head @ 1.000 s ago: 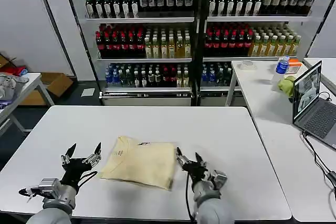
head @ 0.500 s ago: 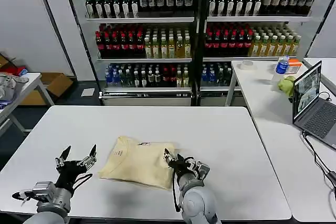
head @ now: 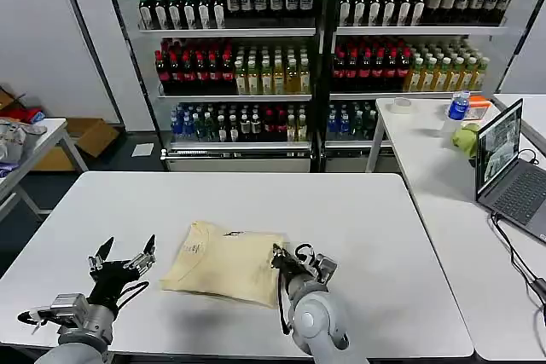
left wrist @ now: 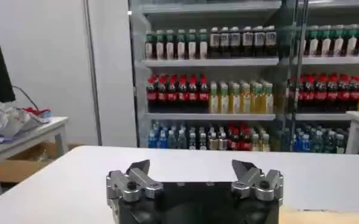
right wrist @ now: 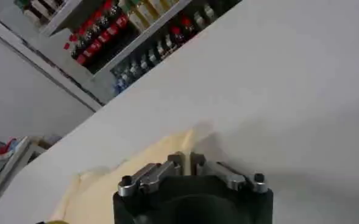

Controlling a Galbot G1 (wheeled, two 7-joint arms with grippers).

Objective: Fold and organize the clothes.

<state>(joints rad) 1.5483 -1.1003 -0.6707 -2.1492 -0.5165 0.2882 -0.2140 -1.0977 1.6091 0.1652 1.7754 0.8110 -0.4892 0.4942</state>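
The clothes point(head: 226, 263) are one pale yellow garment lying folded into a rough rectangle on the white table point(head: 367, 219), with the neck label on its far edge. My right gripper point(head: 285, 260) sits at the garment's right edge, fingers pinched together on the cloth. In the right wrist view the right gripper point(right wrist: 186, 159) has its tips nearly touching, with the yellow fabric point(right wrist: 124, 179) running between them. My left gripper point(head: 124, 256) hovers open just left of the garment, apart from it. The left wrist view shows the left gripper point(left wrist: 194, 172) spread wide over bare table.
A second white table point(head: 444, 168) on the right carries an open laptop point(head: 508, 168), a bottle point(head: 459, 106) and a green object. Drink shelves point(head: 316, 57) stand behind. A small table point(head: 26, 147) with clutter is at the left. Bare tabletop surrounds the garment.
My right gripper moved left onto the garment's right edge and closed from open to pinched. The left gripper drifted slightly left and stays open.
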